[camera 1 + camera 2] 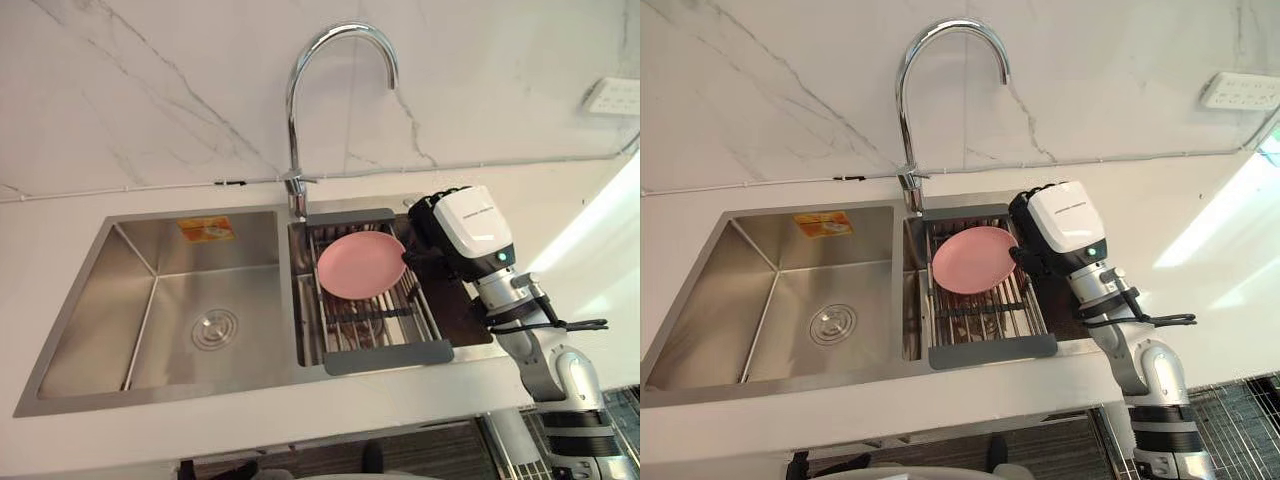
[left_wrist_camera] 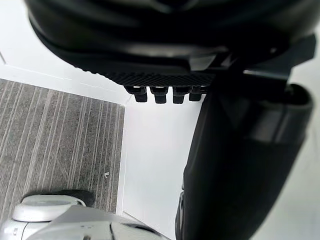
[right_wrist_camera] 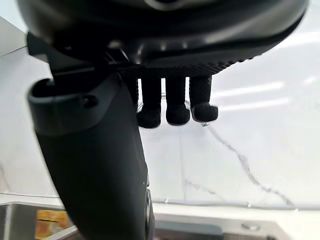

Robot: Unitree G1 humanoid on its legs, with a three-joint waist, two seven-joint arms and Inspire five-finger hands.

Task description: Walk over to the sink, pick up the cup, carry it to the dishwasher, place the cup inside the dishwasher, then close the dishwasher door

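A steel double sink lies in the white counter below me. Over its right basin stands a grey dish rack with a pink plate lying in it. My right hand hovers at the rack's right end, next to the plate's rim, and hides what lies beneath it. In the right wrist view its fingers hang relaxed beside the thumb, with nothing between them. My left hand hangs low by a white cabinet front, over grey striped floor, fingers straight and holding nothing.
A tall curved chrome faucet rises between the two basins, close to my right hand. The left basin has its drain and an orange-yellow sticker on its back wall. A white wall socket sits at the back right. A wire grid shows below the counter's right end.
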